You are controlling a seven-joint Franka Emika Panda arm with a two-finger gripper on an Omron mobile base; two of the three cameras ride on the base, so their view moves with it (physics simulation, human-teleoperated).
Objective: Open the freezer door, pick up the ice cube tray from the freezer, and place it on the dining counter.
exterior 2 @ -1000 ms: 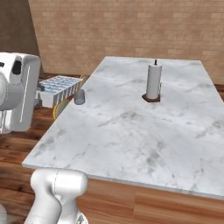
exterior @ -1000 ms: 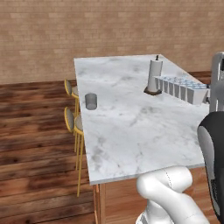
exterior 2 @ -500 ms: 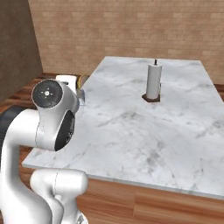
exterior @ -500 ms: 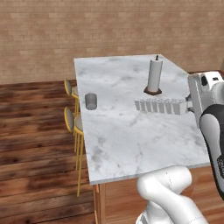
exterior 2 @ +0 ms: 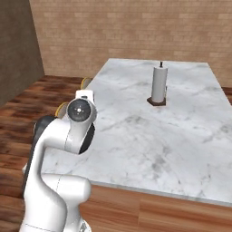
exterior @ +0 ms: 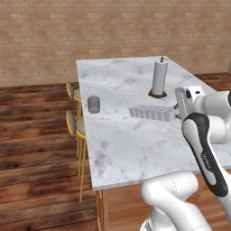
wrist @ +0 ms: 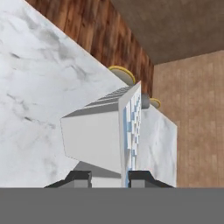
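The ice cube tray (exterior: pixel 151 113), white with pale blue cells, hangs just above the dining counter (exterior: pixel 122 149) with my gripper (exterior: pixel 175 111) shut on its right end. In the hand view the tray (wrist: pixel 109 135) stands on edge between my gripper (wrist: pixel 105 177) fingertips, its blue cells facing right, over the marble dining counter (wrist: pixel 35 87). In the right base view my own arm hides the hand in front of the dining counter (exterior 2: pixel 181 136). The freezer and the freezer door are out of view.
A paper towel roll on a dark base (exterior: pixel 159 79) (exterior 2: pixel 159 85) stands just behind the tray. A grey cup (exterior: pixel 93 104) sits near the counter's left edge. Yellow-framed stools (exterior: pixel 74 126) (wrist: pixel 122 74) line that edge above the wooden floor.
The arm has swung left with the tray, carrying it from the counter's right edge toward its middle, in front of the paper towel roll. The grip has stayed shut.
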